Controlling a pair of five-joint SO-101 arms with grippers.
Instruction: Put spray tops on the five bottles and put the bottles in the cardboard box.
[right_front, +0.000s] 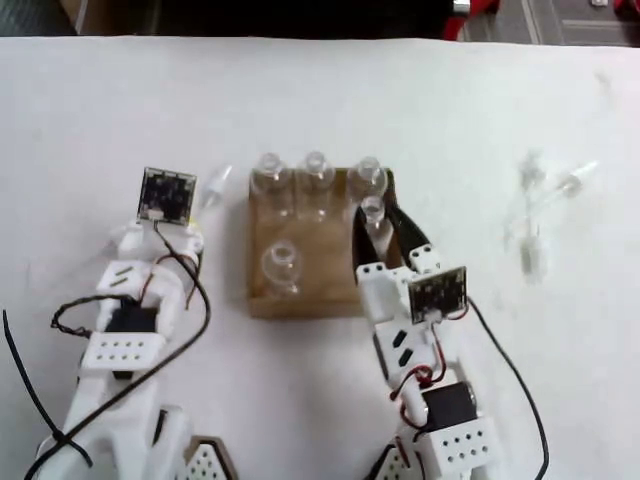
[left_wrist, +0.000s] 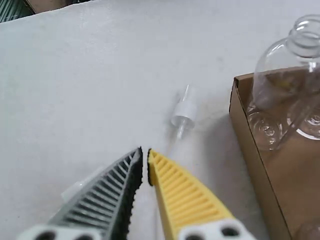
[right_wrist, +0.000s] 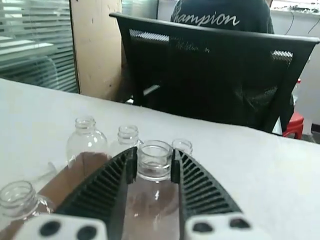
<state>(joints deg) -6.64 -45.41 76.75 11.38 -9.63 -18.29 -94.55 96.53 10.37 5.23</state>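
Clamping a bottle (right_wrist: 154, 162) w/ R jaws, inside box (right_front: 300, 306) rim.

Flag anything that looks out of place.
The five bottles already stand in the cardboard box with bare necks, while spray tops lie loose on the table: two beside the box, more scattered on its other side.
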